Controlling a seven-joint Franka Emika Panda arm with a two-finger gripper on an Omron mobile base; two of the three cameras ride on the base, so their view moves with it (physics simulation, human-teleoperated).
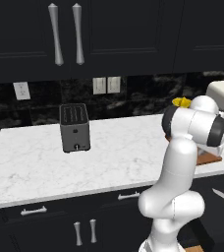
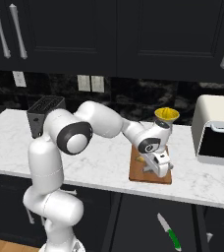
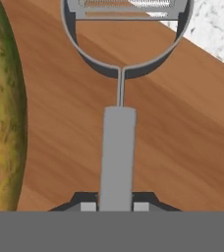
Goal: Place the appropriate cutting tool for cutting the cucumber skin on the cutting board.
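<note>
White marble table (image 2: 104, 167) under dark cabinets carries the cutting board (image 2: 138, 173) near its front edge. Low over the board, the tool (image 2: 159, 167) grasps a grey peeler (image 3: 118, 147) by its handle, with the cucumber (image 3: 3, 113) lying just beside it on the wood.

White marble counter (image 1: 35, 157) carries toaster (image 1: 74, 128), cutting board (image 2: 138, 173), microwave (image 2: 216, 133).

The reddish-brown wooden cutting board (image 2: 135, 173) is lying flat on the counter near its front edge. The yellowish-green cucumber (image 3: 2, 113) is resting on the board. A grey peeler (image 3: 119, 147) with a looped head is held in the gripper low over the board beside the cucumber.
</note>
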